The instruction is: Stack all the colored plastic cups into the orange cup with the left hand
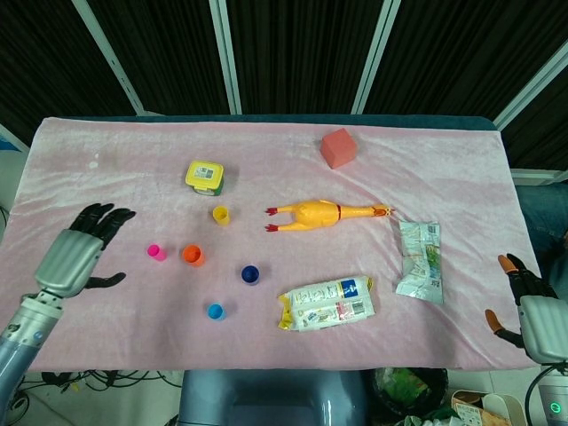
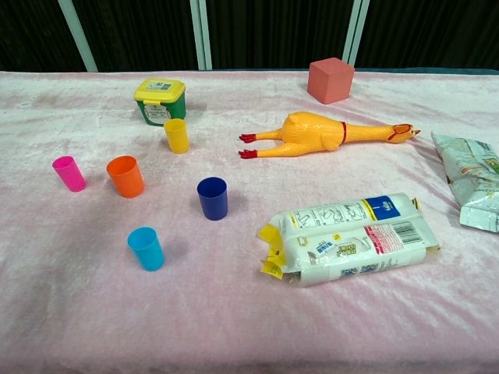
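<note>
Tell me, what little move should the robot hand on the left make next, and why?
Probably reach toward the orange cup and close on it. The left robot hand hovers open and empty just beside the pink one, the nearest cup. The orange cup stands right next to the pink one, and nothing is stacked in it yet, so it seems the easiest first pick.
</note>
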